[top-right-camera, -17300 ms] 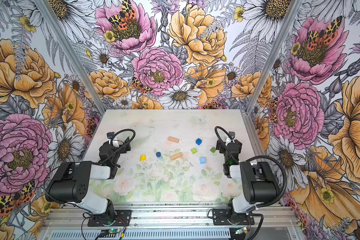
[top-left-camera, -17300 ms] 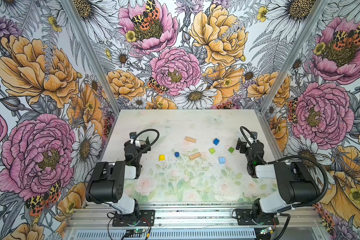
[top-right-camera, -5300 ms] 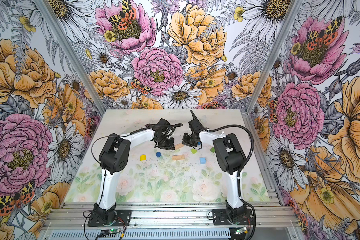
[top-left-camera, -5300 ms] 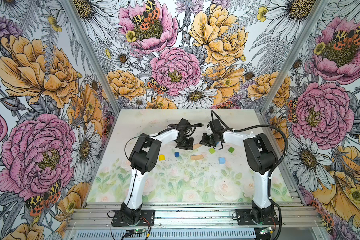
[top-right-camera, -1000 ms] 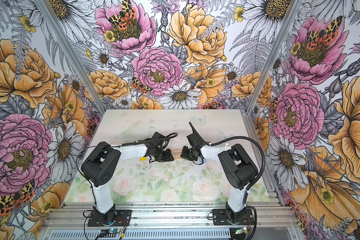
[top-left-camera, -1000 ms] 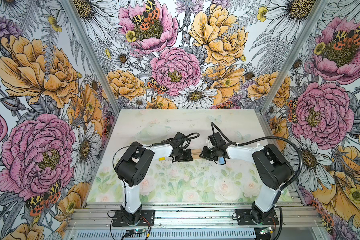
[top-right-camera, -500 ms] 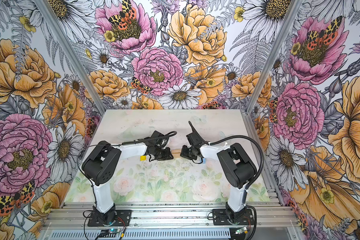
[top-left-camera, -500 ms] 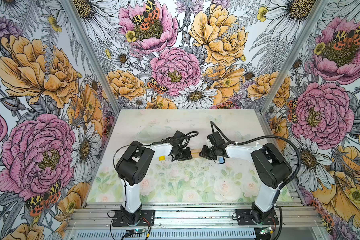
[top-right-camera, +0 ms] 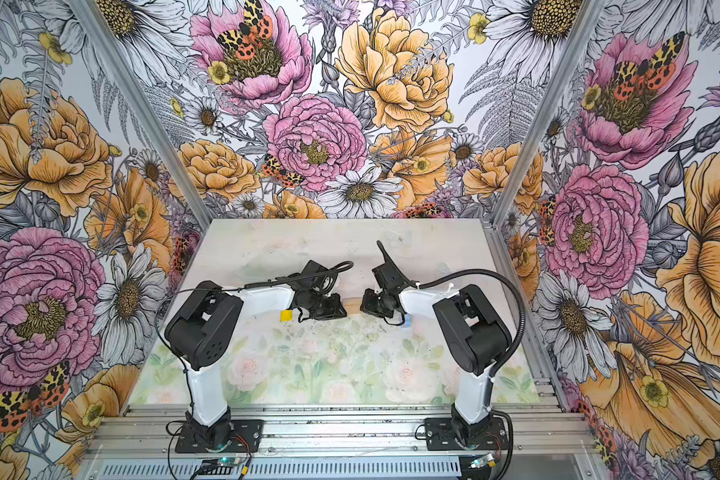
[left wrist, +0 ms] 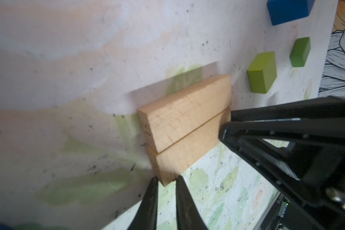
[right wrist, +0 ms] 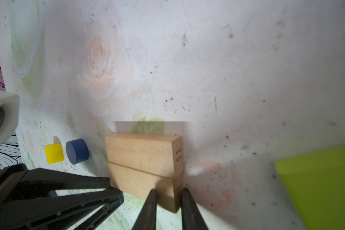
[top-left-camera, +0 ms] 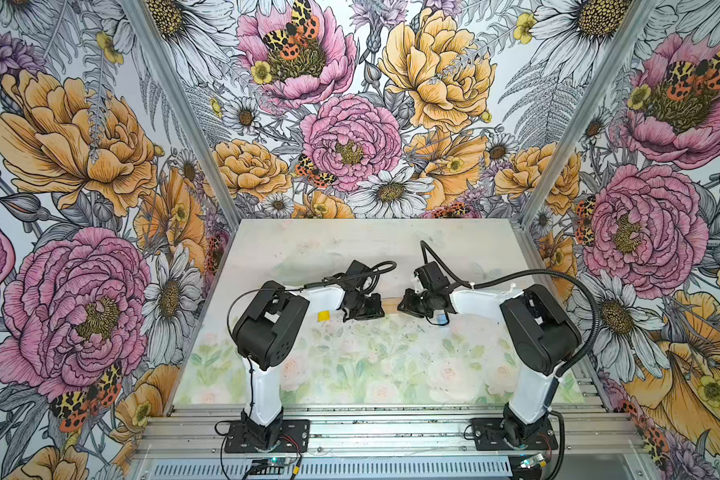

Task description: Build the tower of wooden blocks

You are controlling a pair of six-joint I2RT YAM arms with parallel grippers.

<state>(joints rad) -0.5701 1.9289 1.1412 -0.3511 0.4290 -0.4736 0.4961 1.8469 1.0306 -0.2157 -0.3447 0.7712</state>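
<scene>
Bench (top-left-camera: 350, 249): pale floral mat, floral walls on three sides. Left arm (top-left-camera: 271, 328) and right arm (top-left-camera: 537, 328) are both bent in toward mid-bench, with the wrists facing each other.

Left gripper (left wrist: 166, 179): jaws narrow, clamped on one end of the gripped tan bar (left wrist: 187, 151). The bar's corner sits between the two black fingers.

Right gripper (right wrist: 167, 191): jaws also narrow, clamped on the opposite end of the same bar. Its fingers straddle the end face, beside the stamped end of the other bar.

The other tan bar (left wrist: 183, 117) is flush against the gripped one, long face to long face, with the ends nearly in line. Cannot tell whether they are stacked or side by side. In both top views only a thin tan strip shows between the two grippers. It is about midway between the left and right edges of the bench.

- Dark blue cube (left wrist: 289, 10): apart from the bars, past the green ones.
- Two green cubes: first green cube (left wrist: 262, 72) is near the bars' right-gripper end. Second green cube (left wrist: 299, 52) is just beyond it, not touching.
- Light blue cube (top-right-camera: 406, 321): partly hidden under the right wrist, on the front-edge side.
- Blue cylinder (right wrist: 77, 151): standing upright near the bars' left-gripper end.
- Yellow half-round (top-left-camera: 323, 316): just beside the cylinder toward the left edge, next to the left forearm.
</scene>
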